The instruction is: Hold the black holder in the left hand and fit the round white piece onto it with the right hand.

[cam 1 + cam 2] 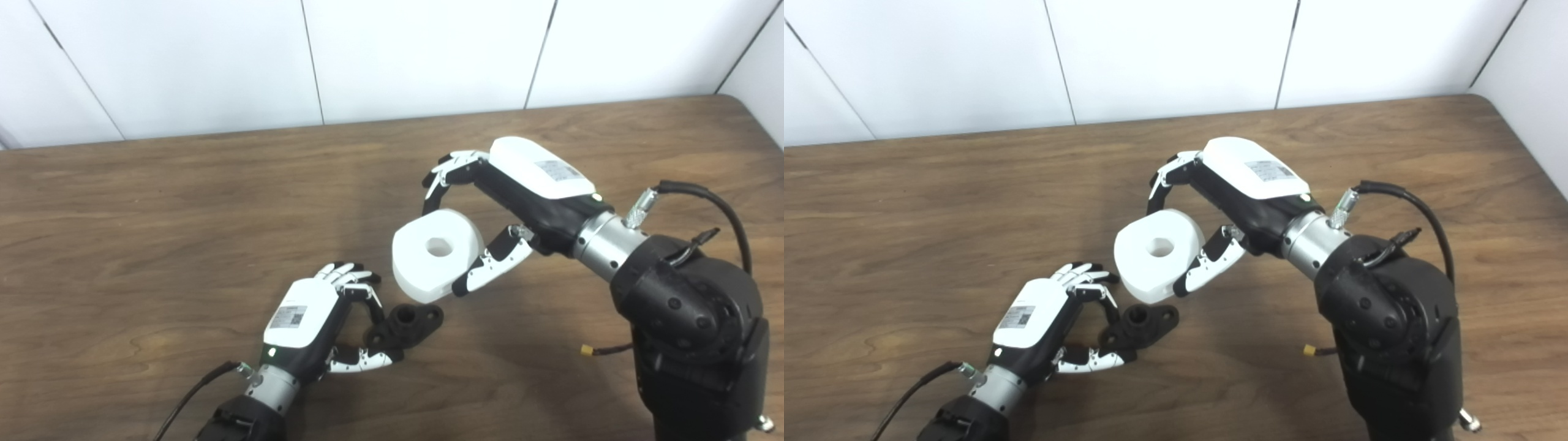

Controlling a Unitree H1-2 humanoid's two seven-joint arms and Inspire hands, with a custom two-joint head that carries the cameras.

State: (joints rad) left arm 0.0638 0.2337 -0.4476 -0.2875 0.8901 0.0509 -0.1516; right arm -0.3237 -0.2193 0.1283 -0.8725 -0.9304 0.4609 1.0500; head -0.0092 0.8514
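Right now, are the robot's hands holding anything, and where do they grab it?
Right hand holds the round white piece by its curved outer side, fingers above and thumb below. Left hand pinches the black holder at its near end.

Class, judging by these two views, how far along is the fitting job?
Done: left hand grips the black holder at the table; right hand holds the round white piece. In hand: the piece hangs just above the holder. Left: seat its centre hole onto the holder's post.

Black holder, white piece
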